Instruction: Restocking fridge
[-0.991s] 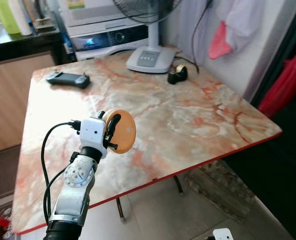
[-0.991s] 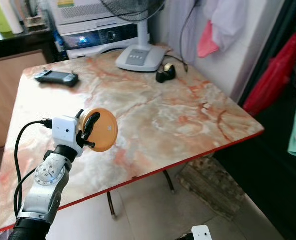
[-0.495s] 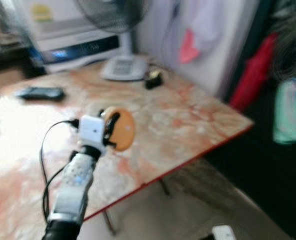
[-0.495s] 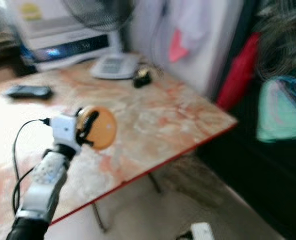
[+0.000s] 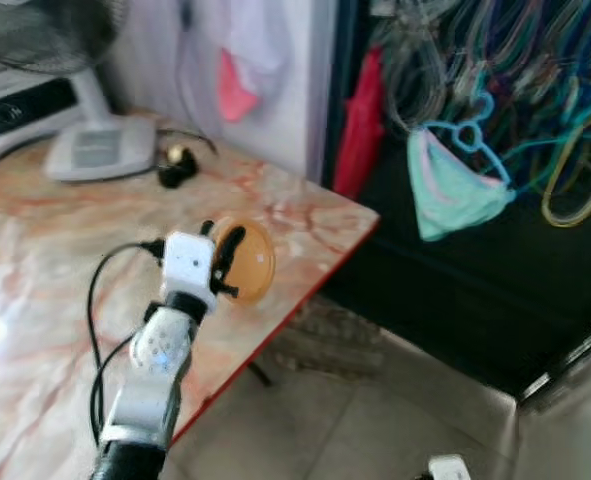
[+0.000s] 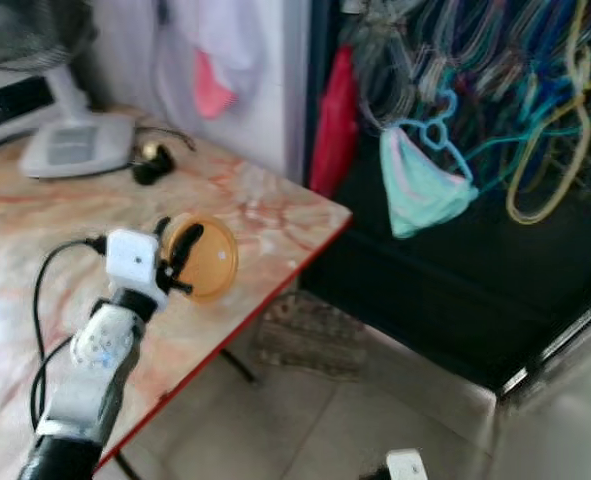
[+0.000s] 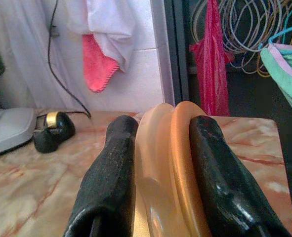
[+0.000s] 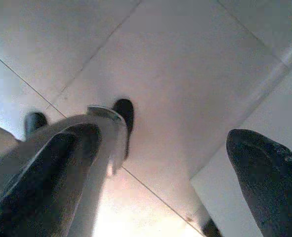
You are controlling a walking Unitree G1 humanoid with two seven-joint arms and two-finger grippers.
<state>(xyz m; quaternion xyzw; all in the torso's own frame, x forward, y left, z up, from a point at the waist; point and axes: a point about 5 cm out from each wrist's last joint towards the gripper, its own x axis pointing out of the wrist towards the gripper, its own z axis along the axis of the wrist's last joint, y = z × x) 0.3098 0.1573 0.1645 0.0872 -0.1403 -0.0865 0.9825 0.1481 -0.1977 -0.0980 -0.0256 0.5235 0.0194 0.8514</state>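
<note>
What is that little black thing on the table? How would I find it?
Start at the marble table and find the white fan base at its far side. Beside it sits the tape dispenser, small and black with a gold roll on top, while the fan base is big and white.

cam panned right | hangers (image 5: 495, 90) now in view | table (image 5: 35, 250) shifted left

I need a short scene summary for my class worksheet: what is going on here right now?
The robot's left tool is shut on a round orange container, held on edge above the marble-patterned table. A fan base and a tape dispenser stand on the table farther back. To the right, clothes hangers and a green garment hang in a dark opening. The right tool hangs open over the tiled floor. No fridge can be made out.
</note>
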